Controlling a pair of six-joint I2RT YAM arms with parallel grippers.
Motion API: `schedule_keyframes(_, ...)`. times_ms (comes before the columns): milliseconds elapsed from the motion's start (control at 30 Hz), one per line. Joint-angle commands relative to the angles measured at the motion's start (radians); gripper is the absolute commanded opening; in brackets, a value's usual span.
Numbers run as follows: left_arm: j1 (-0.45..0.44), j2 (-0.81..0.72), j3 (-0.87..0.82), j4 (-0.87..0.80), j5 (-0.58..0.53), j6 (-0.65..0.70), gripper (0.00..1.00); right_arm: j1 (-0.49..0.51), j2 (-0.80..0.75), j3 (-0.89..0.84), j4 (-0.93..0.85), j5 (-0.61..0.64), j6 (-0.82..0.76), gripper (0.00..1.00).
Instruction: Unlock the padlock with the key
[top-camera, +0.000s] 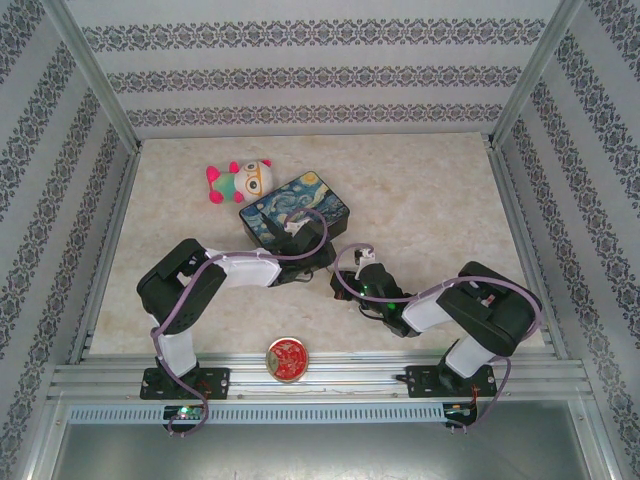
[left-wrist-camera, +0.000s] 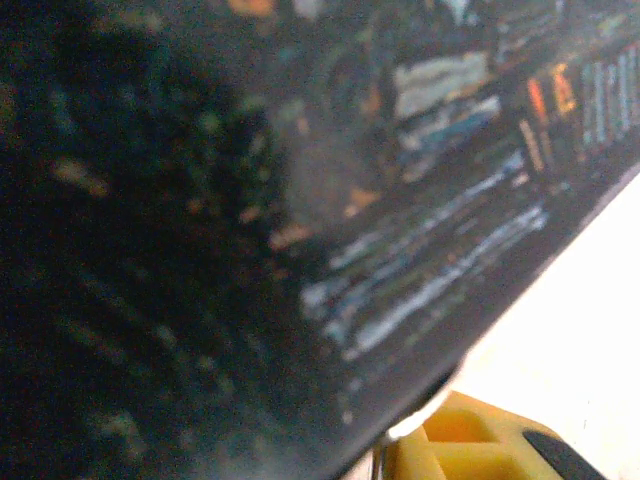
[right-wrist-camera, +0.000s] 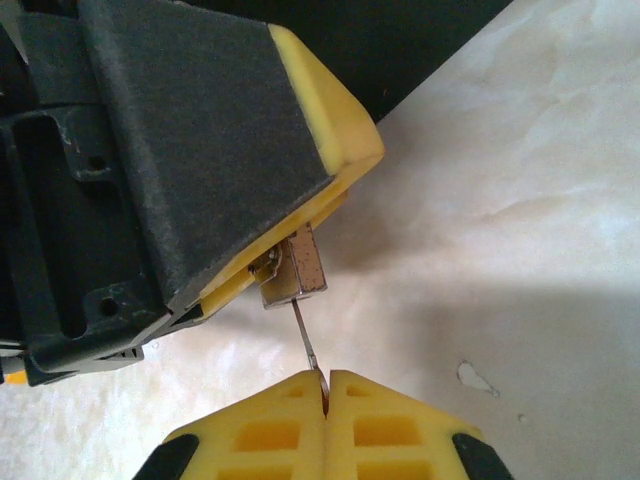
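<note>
Pale marbled tabletop (right-wrist-camera: 520, 200) under left tool (right-wrist-camera: 264, 262), snug around boxy metal padlock (right-wrist-camera: 303, 264); right tool (right-wrist-camera: 326, 396) tight on thin flat key (right-wrist-camera: 304, 336).

Likely lab: aluminium-framed, wallpapered enclosure (top-camera: 92, 75)

Toy (top-camera: 240, 181) L of box (top-camera: 300, 205), padlock (right-wrist-camera: 293, 268) before box, round tin (top-camera: 287, 358) nr front edge
</note>
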Motion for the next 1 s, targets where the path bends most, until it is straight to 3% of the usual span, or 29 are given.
schedule_keyframes(0, 0.005, 0.027, -0.015, 0.071, 0.077, -0.051, 0.14, 0.010, 0.016, 0.008, 0.104, 0.044, 0.020, 0.00)
schedule_keyframes(533, 0.005, 0.035, -0.030, 0.106, 0.100, -0.088, 0.13, 0.010, 0.042, 0.005, 0.146, 0.084, 0.066, 0.00)
schedule_keyframes(967, 0.005, 0.035, -0.037, 0.108, 0.115, -0.084, 0.13, 0.009, 0.130, -0.036, 0.333, 0.110, 0.139, 0.00)
